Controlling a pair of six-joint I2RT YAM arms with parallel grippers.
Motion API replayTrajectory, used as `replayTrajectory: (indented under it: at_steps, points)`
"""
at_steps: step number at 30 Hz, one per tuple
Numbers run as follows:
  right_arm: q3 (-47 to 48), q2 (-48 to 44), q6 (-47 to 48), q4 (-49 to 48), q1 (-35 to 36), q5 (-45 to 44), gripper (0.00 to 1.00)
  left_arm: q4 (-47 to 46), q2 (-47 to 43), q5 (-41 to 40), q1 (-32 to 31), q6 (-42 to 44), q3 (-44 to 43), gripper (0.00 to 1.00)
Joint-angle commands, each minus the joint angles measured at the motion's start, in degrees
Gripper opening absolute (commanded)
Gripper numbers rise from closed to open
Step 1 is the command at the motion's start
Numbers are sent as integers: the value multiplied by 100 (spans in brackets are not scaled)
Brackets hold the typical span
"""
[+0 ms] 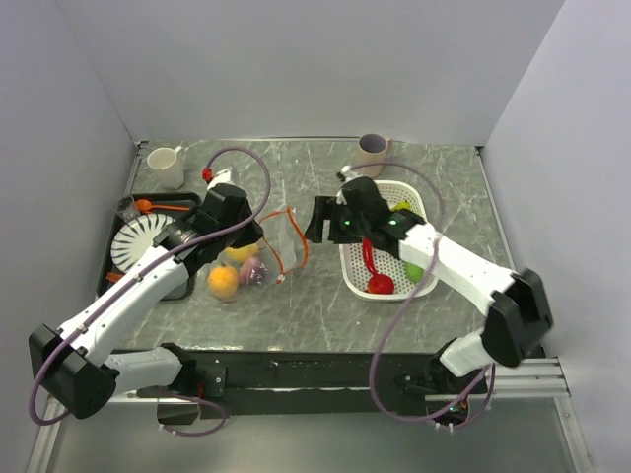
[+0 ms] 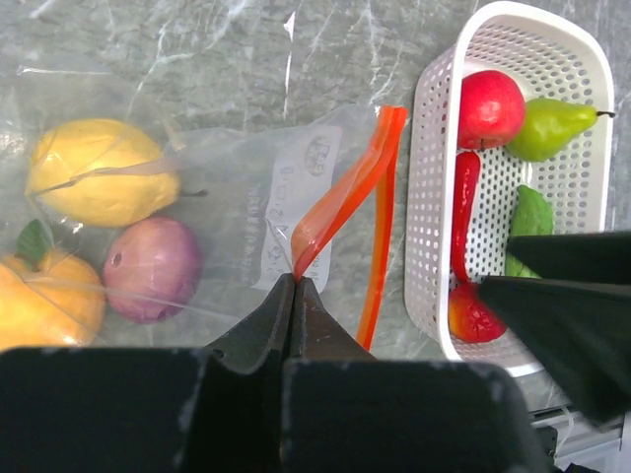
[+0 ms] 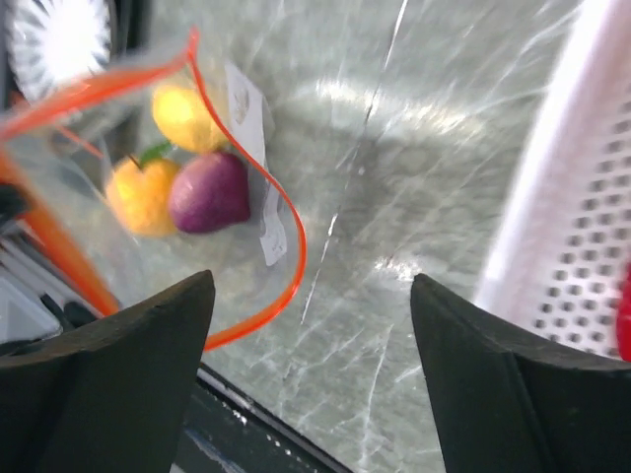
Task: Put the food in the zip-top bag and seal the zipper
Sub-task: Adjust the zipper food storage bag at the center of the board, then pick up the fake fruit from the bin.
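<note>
Left gripper clenched on the orange zipper of the floppy zip-top bag; right gripper released, empty. 3 fruits inside; bag likely slippery, so grip the stiffer zipper.

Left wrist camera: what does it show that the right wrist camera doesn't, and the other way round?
Only the left wrist view: the left tool shut on the zipper, and a green pear in the basket. Only the right wrist view: a white plate. Both: the clear bag holding a lemon, an orange and a purple fruit, plus the basket.
</note>
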State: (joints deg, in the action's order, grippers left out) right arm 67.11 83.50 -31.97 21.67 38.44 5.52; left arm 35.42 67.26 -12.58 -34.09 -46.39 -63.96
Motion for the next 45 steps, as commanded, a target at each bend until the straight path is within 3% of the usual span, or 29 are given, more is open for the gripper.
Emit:
replayTrajectory:
  at_steps: [1,7,13,25,35,45]
  points:
    - [-609,-984,-38,-382,-450,-656,90,-334,-187,159,16,-10,59,1]
    - [-1042,-1074,111,-24,-1416,-352,93,-475,-284,274,16,7,139,1]
    - [-1218,-678,402,171,-1611,-350,92,-483,-249,335,16,34,130,1]
    - [-1894,-941,15,636,-1611,-578,91,-562,-161,414,16,51,130,1]
    - [-1886,-1108,-29,1340,-1321,-1018,91,-571,-47,432,16,78,86,1]
    - [-1930,-616,208,1507,-1110,-1044,93,-528,-38,423,25,95,68,1]
